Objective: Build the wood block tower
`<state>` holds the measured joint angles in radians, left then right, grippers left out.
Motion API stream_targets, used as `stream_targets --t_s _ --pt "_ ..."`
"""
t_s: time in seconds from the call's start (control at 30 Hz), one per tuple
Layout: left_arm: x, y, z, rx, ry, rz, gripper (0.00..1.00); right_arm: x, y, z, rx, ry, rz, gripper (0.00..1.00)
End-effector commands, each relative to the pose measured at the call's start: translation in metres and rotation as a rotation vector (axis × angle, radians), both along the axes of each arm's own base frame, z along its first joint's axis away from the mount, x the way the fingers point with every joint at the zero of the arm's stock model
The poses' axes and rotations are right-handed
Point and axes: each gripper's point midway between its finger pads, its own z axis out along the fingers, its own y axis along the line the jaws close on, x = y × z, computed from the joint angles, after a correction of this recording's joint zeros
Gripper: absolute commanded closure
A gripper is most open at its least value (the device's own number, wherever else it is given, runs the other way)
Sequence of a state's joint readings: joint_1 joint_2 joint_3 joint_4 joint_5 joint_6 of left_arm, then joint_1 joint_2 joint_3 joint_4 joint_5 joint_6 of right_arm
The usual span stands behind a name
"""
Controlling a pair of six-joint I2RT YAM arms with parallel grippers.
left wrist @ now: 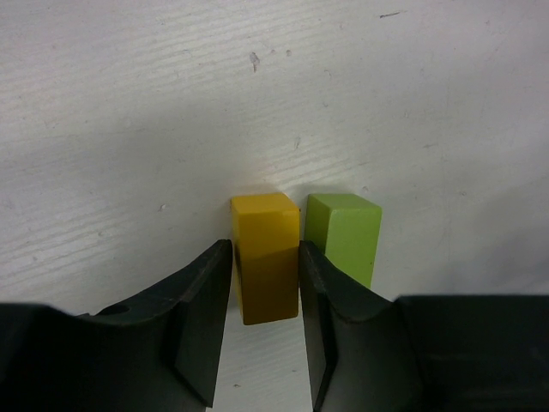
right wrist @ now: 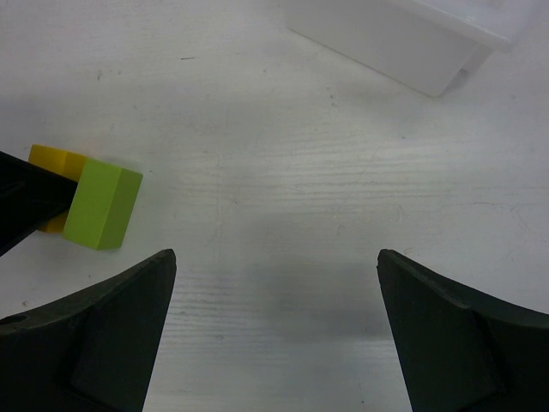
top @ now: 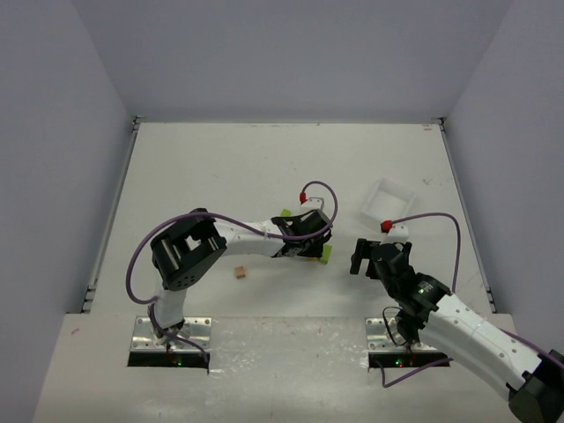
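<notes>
A yellow wood block [left wrist: 266, 227] lies on the table between the jaws of my left gripper [left wrist: 264, 246], which press close on both its sides. A lime green block [left wrist: 347, 232] lies right beside it, touching or nearly so. In the right wrist view the left gripper's finger hides most of the yellow block [right wrist: 50, 159]. From above, the left gripper [top: 308, 249] covers the yellow block, and the green block [top: 326, 254] pokes out at its right. My right gripper [top: 359, 256] hovers wide open and empty to the right. No stacked tower shows.
A plain tan block [top: 240, 272] lies alone left of the left gripper. Another lime green piece [top: 284, 212] shows behind the left wrist. A white square tray [top: 388, 201] sits at the back right, its wall [right wrist: 403, 43] ahead of my right gripper.
</notes>
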<state>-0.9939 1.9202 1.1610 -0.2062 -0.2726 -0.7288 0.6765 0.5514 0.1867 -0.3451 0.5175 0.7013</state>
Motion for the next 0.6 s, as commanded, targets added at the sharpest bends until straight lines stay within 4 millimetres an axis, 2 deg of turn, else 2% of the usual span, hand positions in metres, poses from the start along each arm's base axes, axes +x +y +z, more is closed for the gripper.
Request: stream_targets --t_s 0.0,0.1,0.23,0.4,0.57 --pt "0.002 -0.005 0.001 -0.014 -0.012 -0.007 0.65 0.007 0.000 0.011 0.016 -0.034 -0.031 0.01" --pt "0.002 -0.005 0.001 -0.015 -0.010 -0.006 0.64 0.007 0.000 0.011 0.016 -0.035 -0.033 0.01" --pt "0.004 -0.007 0.012 -0.030 -0.029 -0.008 0.64 0.007 0.002 0.013 0.024 -0.038 -0.025 0.01" --pt "0.012 -0.006 0.042 -0.046 -0.087 -0.001 0.62 0.009 0.005 0.017 0.035 -0.047 -0.013 0.01" --pt "0.016 0.005 0.072 -0.047 -0.141 0.026 0.59 0.013 0.013 0.027 0.055 -0.081 0.032 0.01"
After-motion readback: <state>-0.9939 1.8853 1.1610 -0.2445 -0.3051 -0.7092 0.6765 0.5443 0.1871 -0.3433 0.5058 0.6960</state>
